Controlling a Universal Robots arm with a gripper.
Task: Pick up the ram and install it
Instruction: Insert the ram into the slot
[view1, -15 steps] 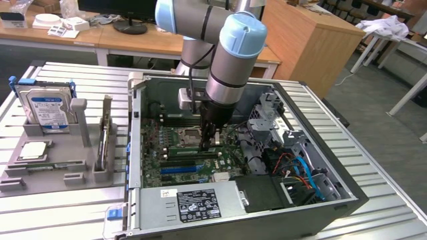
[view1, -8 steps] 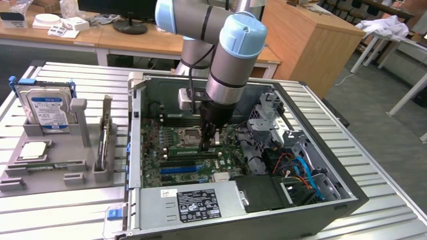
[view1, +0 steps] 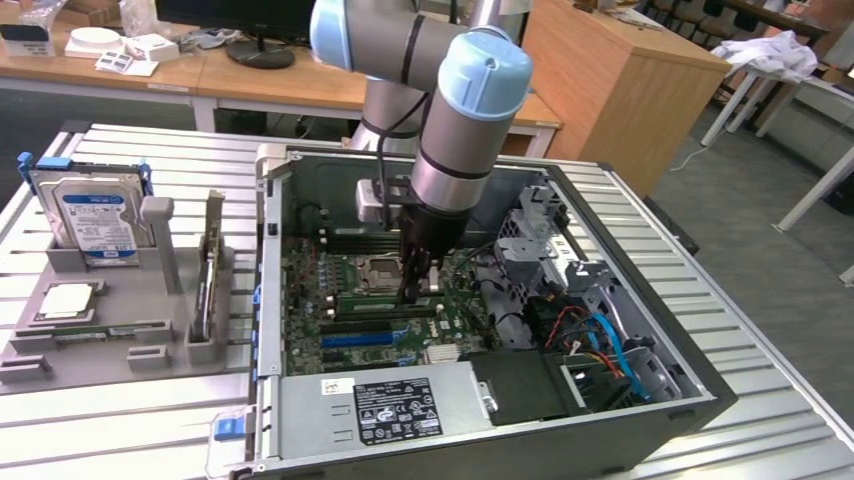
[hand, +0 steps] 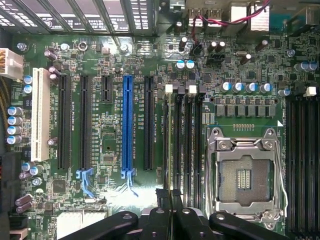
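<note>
My gripper (view1: 424, 285) is deep inside the open computer case, low over the motherboard (hand: 110, 60). Its black fingers (hand: 161, 220) are nearly shut, with the edge of a thin greenish stick showing between them. The fingertips are at one end of the black memory slots (hand: 172, 145) beside the empty CPU socket (hand: 243, 176). The same thin edge runs along the slot in line with the fingertips. I cannot tell whether that edge is the ram. A thin greenish stick (view1: 91, 328) lies on edge in the grey holder at the exterior view's left.
The case wall (view1: 274, 260) and the drive cage (view1: 541, 235) close in on both sides of the arm. The power supply (view1: 387, 405) and cables (view1: 601, 345) are at the front. A blue-labelled hard drive (view1: 94, 215) and an upright card (view1: 210, 270) stand in the holder.
</note>
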